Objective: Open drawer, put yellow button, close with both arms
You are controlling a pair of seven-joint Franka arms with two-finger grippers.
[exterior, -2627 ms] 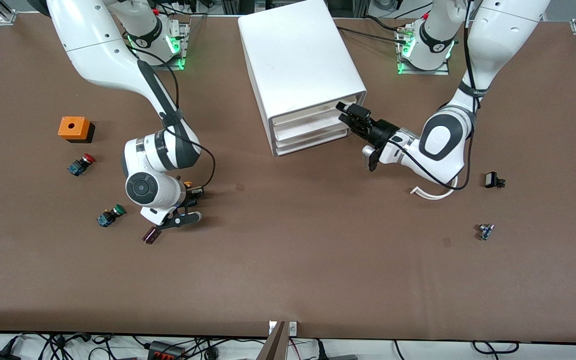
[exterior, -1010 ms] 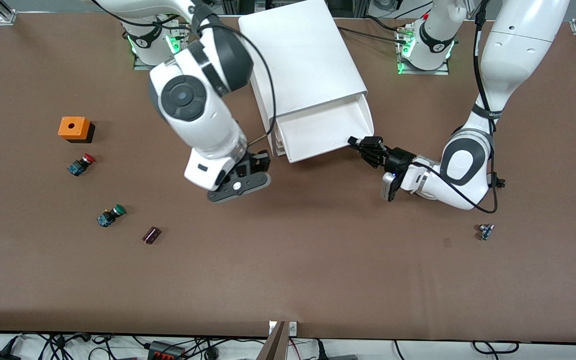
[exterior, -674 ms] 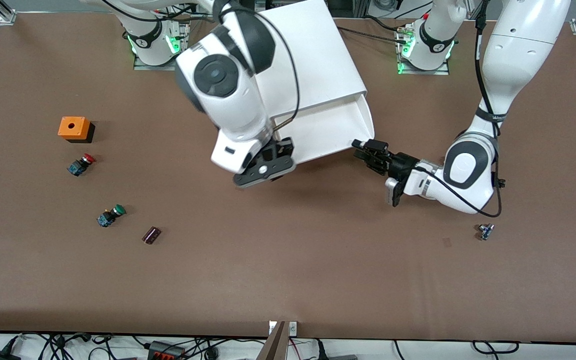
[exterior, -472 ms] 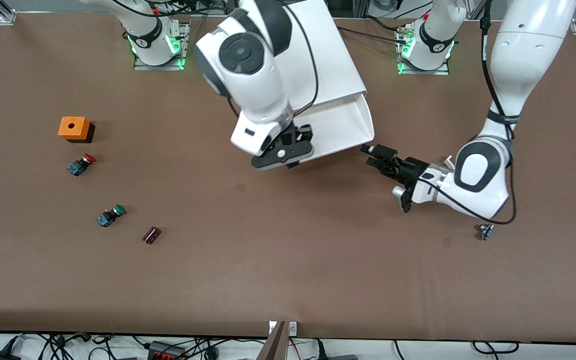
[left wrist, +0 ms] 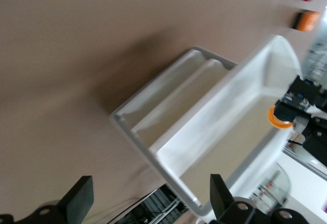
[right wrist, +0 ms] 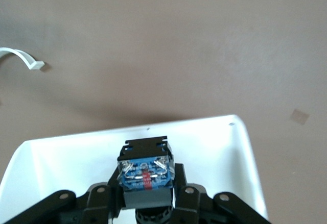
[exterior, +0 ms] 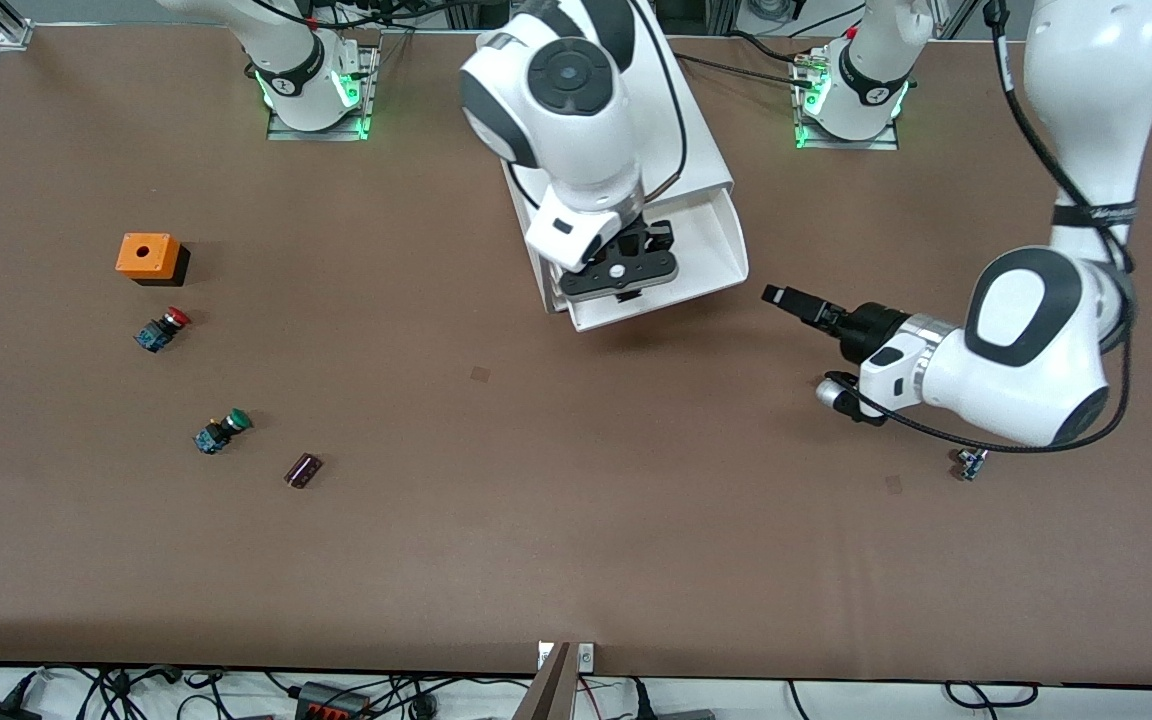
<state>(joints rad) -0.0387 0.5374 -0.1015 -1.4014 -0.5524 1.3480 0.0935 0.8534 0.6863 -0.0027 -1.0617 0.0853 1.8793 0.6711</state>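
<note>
The cabinet (exterior: 701, 160) has its highest drawer (exterior: 711, 250) pulled out. My right gripper (exterior: 620, 266) hangs over this open drawer, shut on the yellow button. The right wrist view shows the button's black-and-blue body (right wrist: 145, 172) between the fingers, above the drawer's white floor (right wrist: 214, 137). The left wrist view shows its orange cap (left wrist: 279, 120) over the drawer (left wrist: 219, 137). My left gripper (exterior: 784, 296) is open and empty over the table, beside the drawer's corner toward the left arm's end; in its own view (left wrist: 152, 189) the fingers stand wide apart.
An orange box (exterior: 147, 256), a red-capped switch (exterior: 162, 328), a green-capped switch (exterior: 221, 430) and a small dark cylinder (exterior: 302, 469) lie toward the right arm's end. A small part (exterior: 971, 462) lies near the left arm. A white curved strip (right wrist: 20, 56) lies on the table.
My left gripper pulled the highest drawer out, let go and drew back toward the left arm's end. My right gripper carried the yellow button from the table to over the open drawer.
</note>
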